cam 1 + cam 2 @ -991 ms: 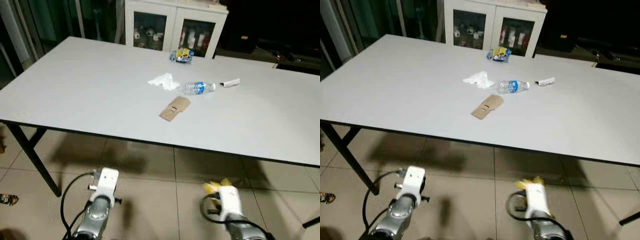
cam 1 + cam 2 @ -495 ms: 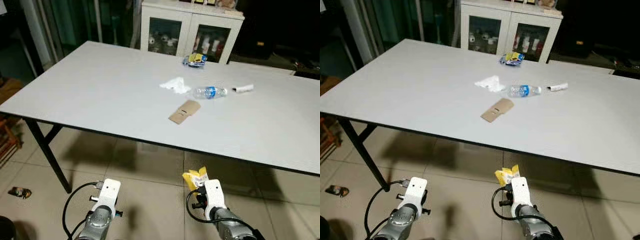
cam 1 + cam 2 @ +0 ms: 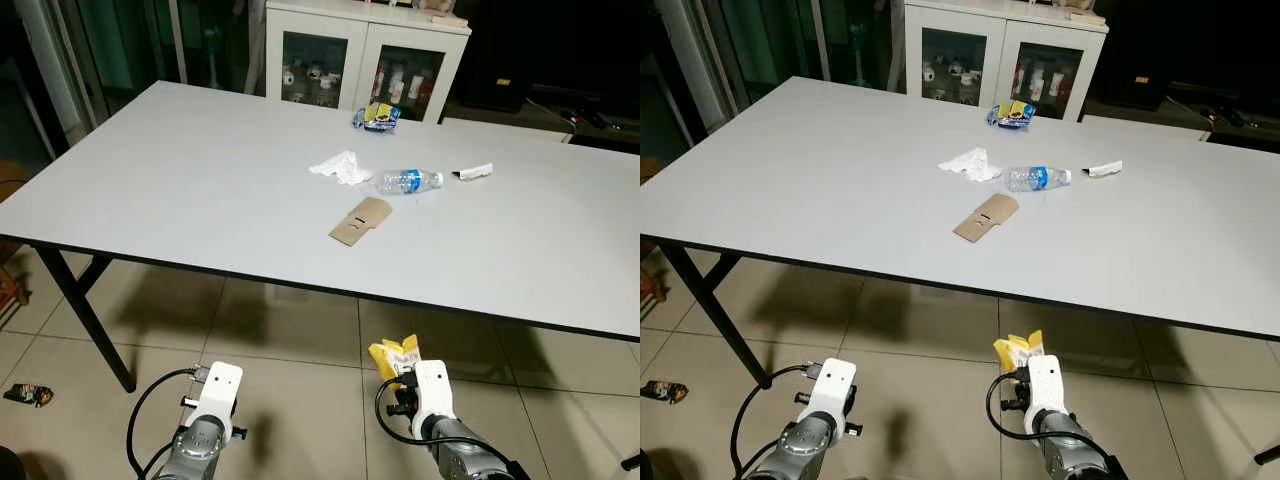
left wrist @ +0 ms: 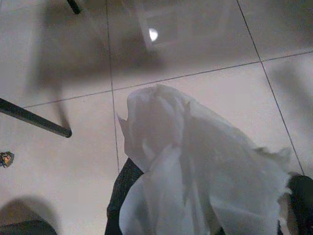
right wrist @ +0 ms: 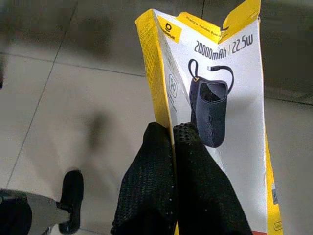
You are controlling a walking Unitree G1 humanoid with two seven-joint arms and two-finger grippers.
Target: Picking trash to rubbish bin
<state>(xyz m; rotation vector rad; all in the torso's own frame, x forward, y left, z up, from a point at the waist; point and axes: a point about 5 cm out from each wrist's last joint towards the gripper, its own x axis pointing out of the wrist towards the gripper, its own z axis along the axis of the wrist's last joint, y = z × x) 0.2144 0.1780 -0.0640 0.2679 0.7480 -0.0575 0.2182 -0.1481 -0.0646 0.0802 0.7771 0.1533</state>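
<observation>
Pinching yellow box [image 5: 215, 98], right claw [image 5: 172, 142] below.

A flattened yellow-and-white box [image 5: 220, 98], pinched between the two black fingers of the right gripper [image 5: 172, 147], carries the only print that can be read: "20000mAh | 22.5W" in dark letters along its white face, at about 1 o'clock from the fingertips, just above a picture of a dark power bank with a looped cord. A small round logo with a short brand word sits on the yellow band at 12 o'clock, too small to make out. The plastic bottle [image 3: 408, 181] on the table [image 3: 180, 190] wears a blue label, its wording too small to read
</observation>
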